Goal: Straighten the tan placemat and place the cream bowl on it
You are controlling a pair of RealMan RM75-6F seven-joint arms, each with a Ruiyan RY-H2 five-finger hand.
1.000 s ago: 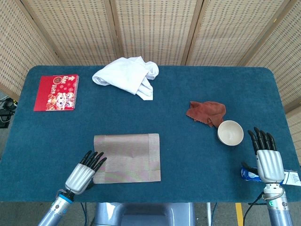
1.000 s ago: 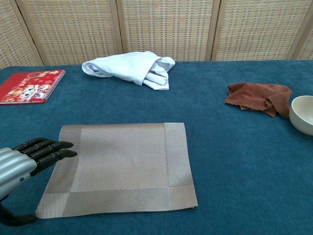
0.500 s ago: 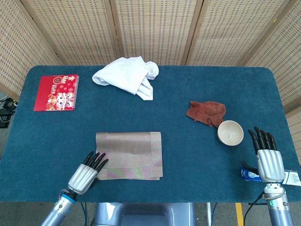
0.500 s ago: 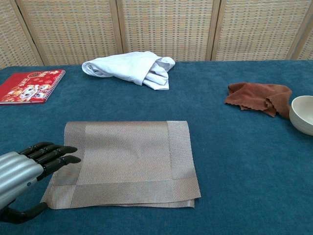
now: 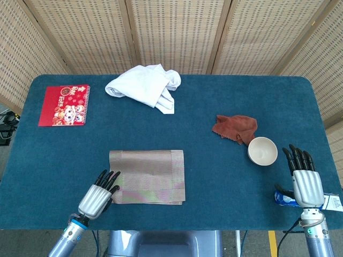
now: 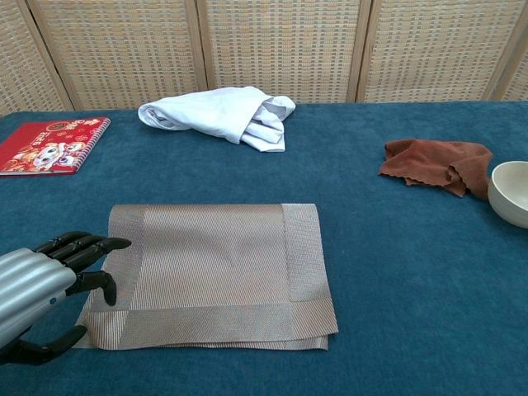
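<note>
The tan placemat (image 6: pixel 216 272) lies near the front of the desk (image 5: pixel 214 101), folded in half, its loose edges at the near side. The left hand (image 6: pixel 37 280), holding nothing, rests its fingertips on the mat's left border. It should probably close thumb and fingers to pinch the mat's near-left corner. The cream bowl (image 5: pixel 262 151) stands empty beside the idle, open right hand (image 5: pixel 305 179).

In the chest view the cream bowl (image 6: pixel 511 192) was cut off by the right edge. The left hand (image 6: pixel 37 289) ran off the lower-left corner, its fingers (image 6: pixel 87 246) covering the placemat's (image 6: pixel 214 268) edge.
</note>
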